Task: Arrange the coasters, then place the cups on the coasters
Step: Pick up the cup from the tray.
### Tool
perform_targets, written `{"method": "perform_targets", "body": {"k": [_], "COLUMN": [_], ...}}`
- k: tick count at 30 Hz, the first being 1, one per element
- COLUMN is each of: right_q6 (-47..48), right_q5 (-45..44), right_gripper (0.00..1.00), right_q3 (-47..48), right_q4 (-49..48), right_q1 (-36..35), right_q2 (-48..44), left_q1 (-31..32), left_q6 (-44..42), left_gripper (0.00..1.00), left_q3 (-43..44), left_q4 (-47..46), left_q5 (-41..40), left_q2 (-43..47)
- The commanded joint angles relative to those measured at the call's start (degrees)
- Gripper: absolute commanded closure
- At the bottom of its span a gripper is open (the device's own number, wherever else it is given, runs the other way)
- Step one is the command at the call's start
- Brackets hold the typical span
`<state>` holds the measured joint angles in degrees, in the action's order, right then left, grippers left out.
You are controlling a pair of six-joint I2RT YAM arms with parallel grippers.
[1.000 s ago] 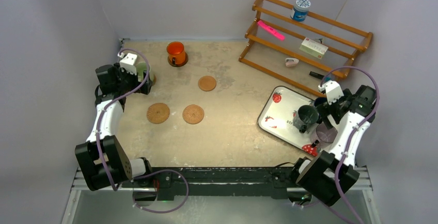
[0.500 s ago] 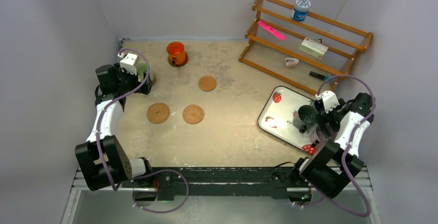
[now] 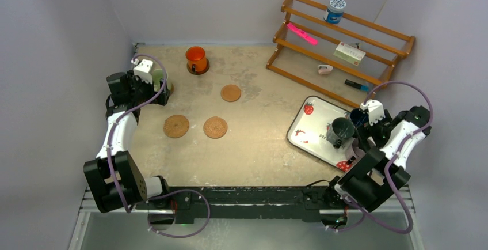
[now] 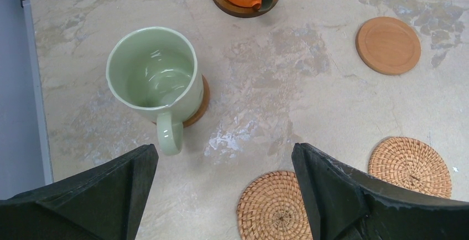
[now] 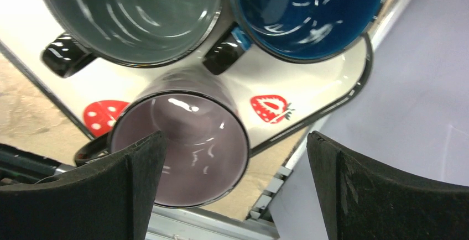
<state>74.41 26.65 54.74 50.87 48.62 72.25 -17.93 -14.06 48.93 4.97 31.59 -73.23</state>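
Two cups are done. The green cup (image 4: 155, 77) sits on a brown coaster (image 4: 203, 99) at the far left of the table. The orange cup (image 3: 196, 59) sits on a dark coaster (image 4: 224, 6) at the back. The left gripper (image 4: 224, 157) hangs just near the green cup. Its jaws are wide open and hold nothing.

Three coasters are bare in the middle of the table. They are a smooth coaster (image 3: 231, 93) and two woven coasters (image 3: 176, 126). Three cups wait on the tray (image 5: 326, 85) at the right. They are the grey cup (image 5: 133, 13), the blue cup (image 5: 309, 8) and the purple cup (image 5: 180, 151), all close together.

So the job now looks like moving a third cup. The right gripper (image 5: 235, 140) hangs over the purple cup. Its jaws are wide open and hold nothing. One finger is over the cup's mouth and the other is out past its side.

Next, I think this gripper must go down so the cup's wall sits between its fingers. Then it must close, lift the cup straight up and carry it to a bare coaster. It should take care, because the grey cup and the blue cup stand very near and could get bumped.
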Motion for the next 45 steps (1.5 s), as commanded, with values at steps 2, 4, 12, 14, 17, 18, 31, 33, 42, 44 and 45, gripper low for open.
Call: {"method": "perform_targets", "body": {"k": [2,4,12,14,17,18,31,33,42,44,45], "right_q6": [4.9,5.8,6.4,6.4,6.7,6.8,7.2,6.6,6.7,7.3,7.9], "right_q5": [5.1,5.9,6.0,5.7,5.2,5.2,1.9,1.0,-1.5,-1.9,-2.0], "right_gripper": [0.01,0.01,0.01,0.01,0.01,0.01,0.01,0.01,0.01,0.01,0.01], "right_q3": [0.2,0.2,-0.6,-1.1,-1.5,-1.7,-5.1,-5.7,-7.7,-8.2,-8.5], "right_q4": [7.5,9.6,9.9,9.2,8.6,8.5,5.5,4.1,1.6,1.9,2.2], "right_q1": [0.6,0.6,0.9,1.1,1.5,1.7,2.4,2.5,2.7,2.7,2.7], "right_q2": [-2.0,-2.7,-2.6,-1.8,-0.8,-0.7,-2.4,-2.1,-1.6,-1.9,-2.1], "left_q1": [-0.3,-0.3,-0.2,-0.2,-0.2,-0.2,-0.2,-0.2,-0.2,-0.2,-0.2], "left_q6": [0.4,0.5,0.7,0.7,0.7,0.8,0.9,0.8,0.8,0.8,0.8], "left_gripper": [0.00,0.00,0.00,0.00,0.00,0.00,0.00,0.00,0.00,0.00,0.00], "left_q3": [0.4,0.4,0.5,0.4,0.5,0.5,0.6,0.6,0.4,0.4,0.4], "left_q4": [-1.8,-1.8,-2.1,-2.1,-2.1,-2.1,-2.3,-2.2,-2.1,-2.1,-2.1], "left_q5": [2.2,2.3,2.7,2.7,2.8,2.8,2.8,2.8,2.7,2.7,2.7], "left_q2": [-0.1,-0.2,-0.8,-0.8,-0.8,-0.9,-1.4,-1.4,-1.2,-1.1,-1.1]}}
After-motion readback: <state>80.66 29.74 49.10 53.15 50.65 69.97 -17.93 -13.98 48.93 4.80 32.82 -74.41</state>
